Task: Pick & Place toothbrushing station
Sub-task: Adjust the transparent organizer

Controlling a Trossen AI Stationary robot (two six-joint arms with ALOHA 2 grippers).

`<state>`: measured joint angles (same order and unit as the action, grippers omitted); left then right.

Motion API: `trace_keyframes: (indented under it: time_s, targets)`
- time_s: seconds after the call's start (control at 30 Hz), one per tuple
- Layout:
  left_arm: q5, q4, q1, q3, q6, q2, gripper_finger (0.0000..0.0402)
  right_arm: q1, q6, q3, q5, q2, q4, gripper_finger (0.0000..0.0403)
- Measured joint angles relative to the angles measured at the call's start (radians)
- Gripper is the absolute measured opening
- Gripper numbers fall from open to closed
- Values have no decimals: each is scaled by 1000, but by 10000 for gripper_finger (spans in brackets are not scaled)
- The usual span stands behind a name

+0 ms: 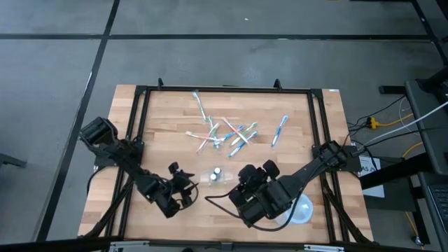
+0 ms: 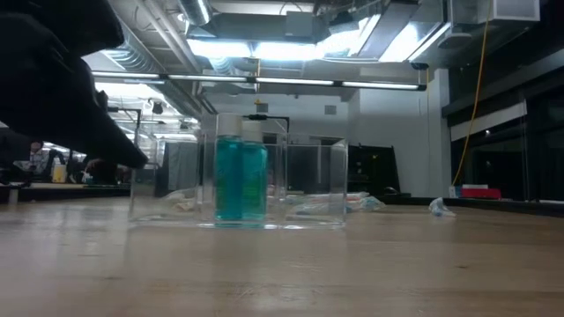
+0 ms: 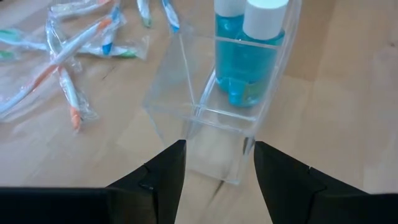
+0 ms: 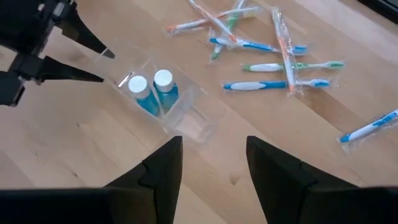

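The toothbrushing station is a clear plastic rectangular holder [image 1: 214, 176] that stands on its base on the wooden table. It holds two bottles of teal liquid with white caps [image 3: 245, 43]. It also shows in the low view [image 2: 238, 180] and the right wrist view [image 4: 165, 102]. My left gripper [image 3: 217, 171] is open at the holder's left end. Its two fingers stand on either side of that end, with small gaps showing. My right gripper [image 4: 211, 162] is open and empty, just right of the holder and above the table.
Several wrapped toothbrushes [image 1: 224, 129] lie scattered on the table beyond the holder, and one lies apart at the right [image 1: 280, 129]. A round white container [image 1: 299, 210] sits near the front right, partly under my right arm. A black frame [image 1: 140, 105] runs along the table edges.
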<state>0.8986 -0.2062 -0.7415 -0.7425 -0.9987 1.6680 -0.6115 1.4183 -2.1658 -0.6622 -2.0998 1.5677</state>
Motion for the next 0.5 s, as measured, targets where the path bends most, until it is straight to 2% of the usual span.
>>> trace_keyframes:
  time_s: [0.5]
  targets:
    - [26, -16, 10, 0, 51, 0, 184, -33, 18, 0, -33, 5, 4, 181]
